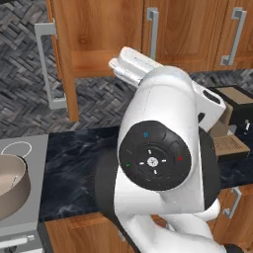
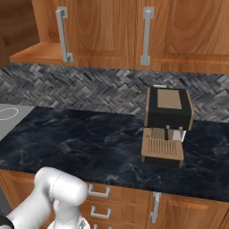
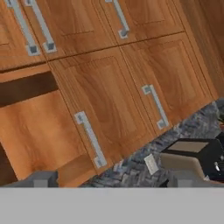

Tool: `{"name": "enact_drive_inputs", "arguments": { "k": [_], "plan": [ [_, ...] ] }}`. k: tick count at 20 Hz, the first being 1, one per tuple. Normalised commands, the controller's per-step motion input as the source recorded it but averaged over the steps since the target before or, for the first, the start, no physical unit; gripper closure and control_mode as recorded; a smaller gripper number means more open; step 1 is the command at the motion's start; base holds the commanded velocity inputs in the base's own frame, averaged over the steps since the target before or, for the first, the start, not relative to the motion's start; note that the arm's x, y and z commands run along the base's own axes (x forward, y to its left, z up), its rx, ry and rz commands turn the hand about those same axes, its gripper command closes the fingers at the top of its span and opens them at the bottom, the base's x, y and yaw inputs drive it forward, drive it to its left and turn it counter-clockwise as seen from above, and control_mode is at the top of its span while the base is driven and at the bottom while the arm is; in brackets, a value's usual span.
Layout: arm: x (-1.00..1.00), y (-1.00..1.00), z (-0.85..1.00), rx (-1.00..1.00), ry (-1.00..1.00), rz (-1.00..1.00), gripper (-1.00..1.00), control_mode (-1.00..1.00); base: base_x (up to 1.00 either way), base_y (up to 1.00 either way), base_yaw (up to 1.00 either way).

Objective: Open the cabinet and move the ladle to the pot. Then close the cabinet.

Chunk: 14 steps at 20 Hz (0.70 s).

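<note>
— How far along are you?
— Cabinet door at upper left hangs open; pot sits lower left. Ladle unseen, my fingers spread empty. Moving and closing remain.

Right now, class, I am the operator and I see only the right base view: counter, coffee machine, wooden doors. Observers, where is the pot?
Observer: In the left base view the pot stands on the stove, left of the dark counter.
Operator: Is the claw open or shut?
Observer: Open. In the hand view the claw has its tips wide apart with nothing between them, and it faces the wooden doors.
</note>
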Motion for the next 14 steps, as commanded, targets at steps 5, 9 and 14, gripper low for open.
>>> {"name": "enact_drive_inputs", "arguments": {
  "k": [5, 9, 14],
  "plan": [
    [-0.17, 0.09, -0.84, -0.38, -0.19, -0.04, -1.0, -1.0, 0.0, 0.0, 0.0],
    [-0.24, 0.15, -0.61, -0.34, -0.17, -0.02, -1.0, -1.0, 0.0, 0.0, 0.0],
    [-0.2, 0.33, -0.26, -0.27, -0.07, -0.02, -1.0, -1.0, 0.0, 0.0, 0.0]
  ]
}}
